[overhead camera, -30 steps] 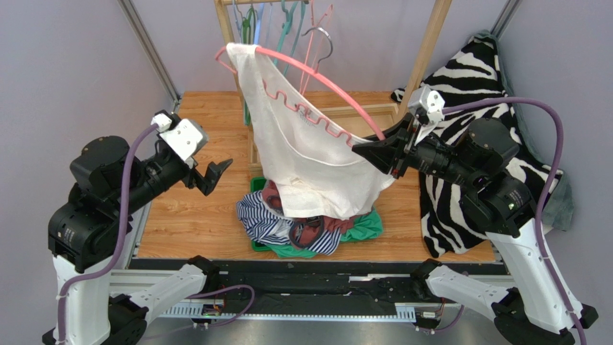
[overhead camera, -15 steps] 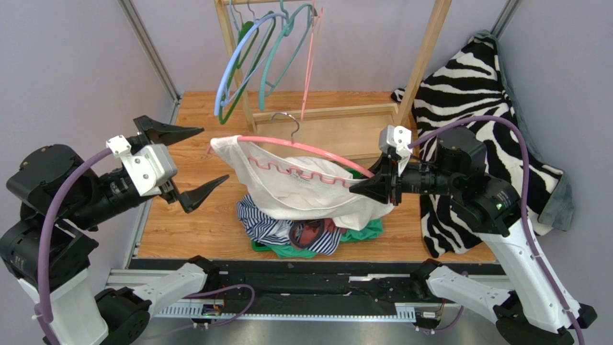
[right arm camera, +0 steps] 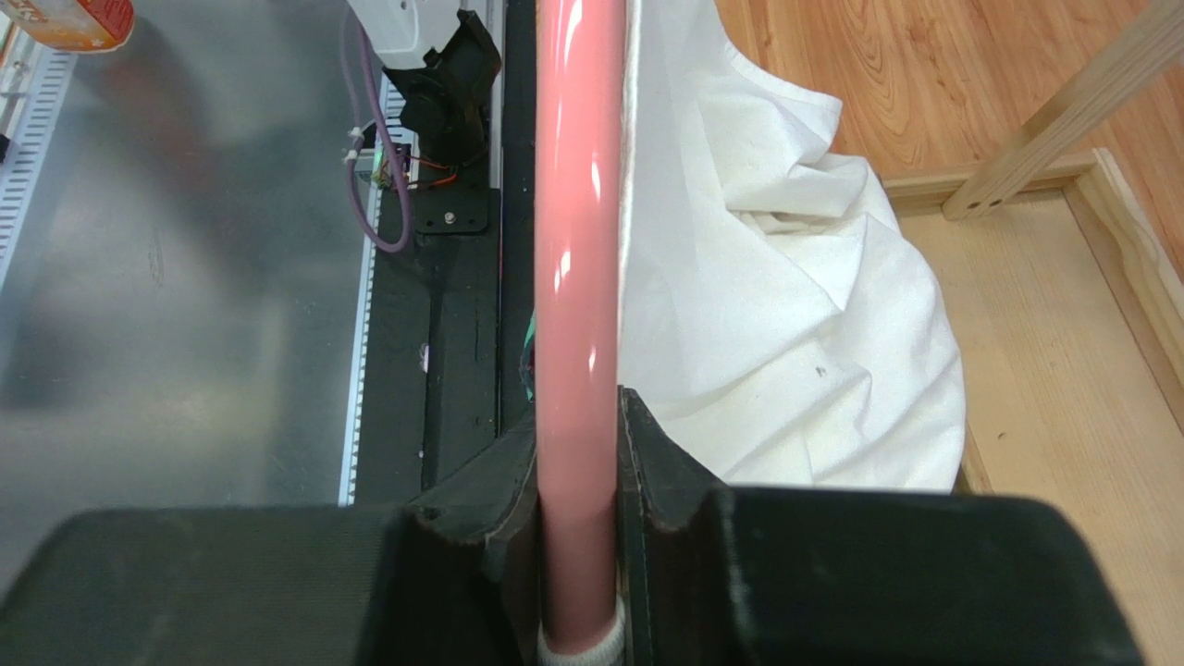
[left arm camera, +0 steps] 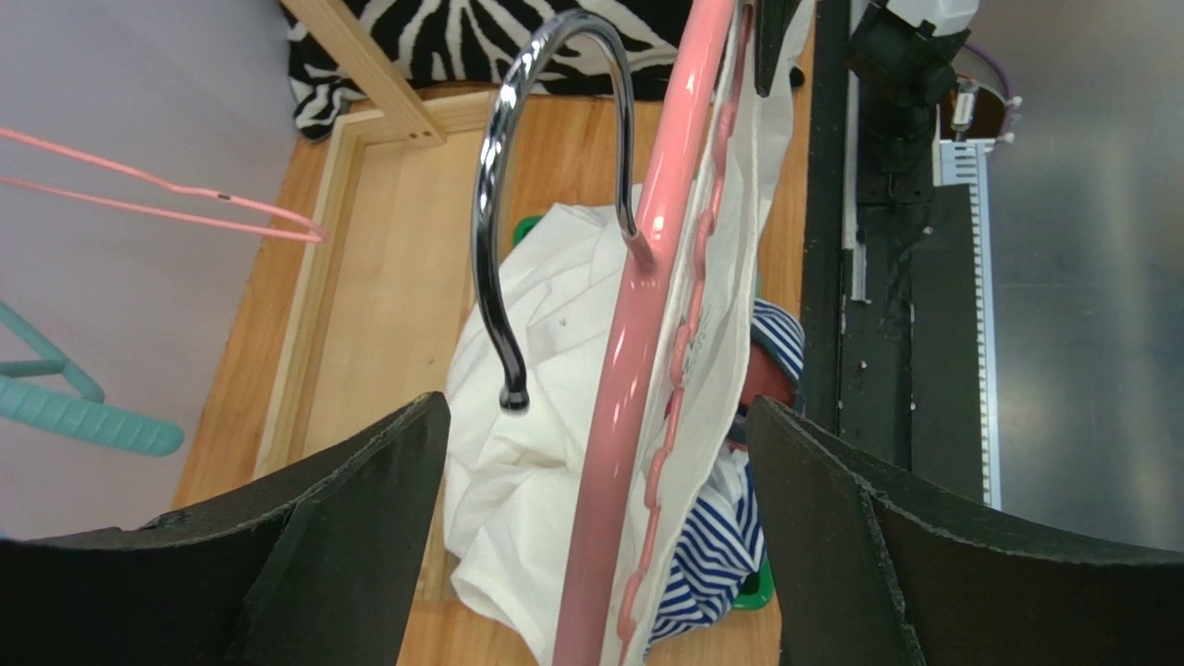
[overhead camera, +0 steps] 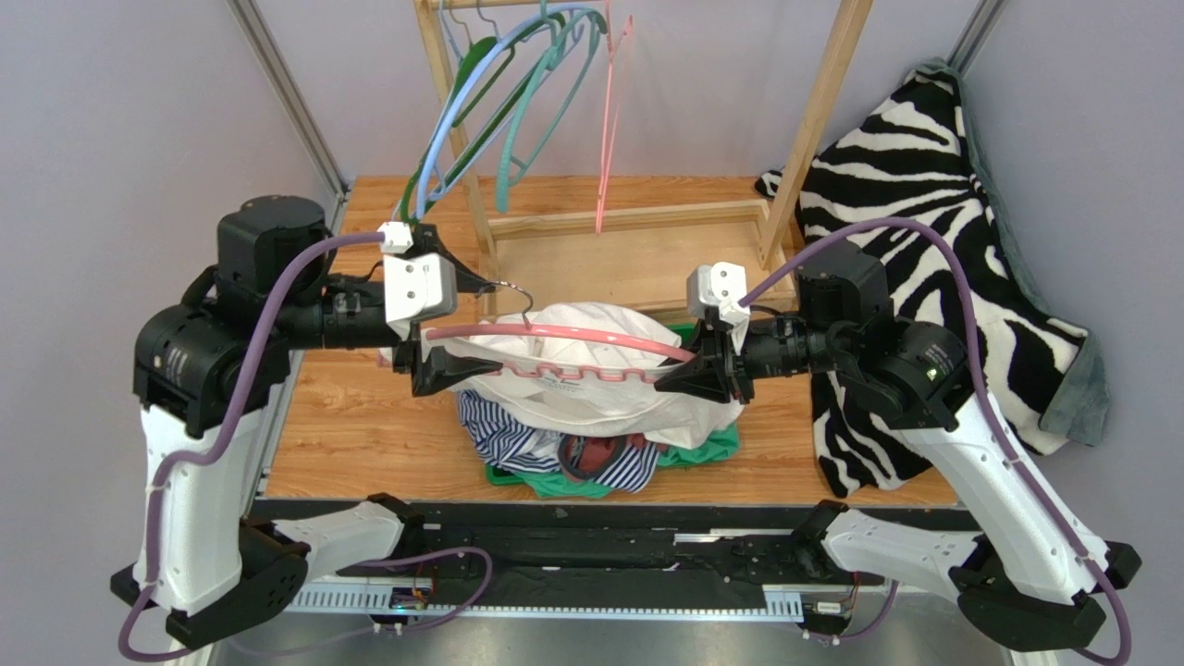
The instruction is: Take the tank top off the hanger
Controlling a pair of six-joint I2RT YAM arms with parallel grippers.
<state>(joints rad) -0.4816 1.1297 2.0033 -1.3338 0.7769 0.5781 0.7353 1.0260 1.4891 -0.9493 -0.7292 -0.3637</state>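
Pink hanger (overhead camera: pixel 556 333) lies level above the counter (overhead camera: pixel 348 430), and the right gripper (overhead camera: pixel 695 364) is clamped tight on its right end. Over at the other end the left gripper (overhead camera: pixel 459 333) gapes wide, jaws either side of it. White tank top (overhead camera: pixel 584 396) hangs on the hanger, sagging onto the clothes pile (overhead camera: pixel 556 451).

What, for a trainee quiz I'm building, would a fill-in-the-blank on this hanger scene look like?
1. The right pincer is shut on a hanger whose colour is ____.
2. The left pincer straddles that hanger with its jaws ____.
3. The tank top draped on the hanger is ____ in colour.
Missing words: pink; open; white.
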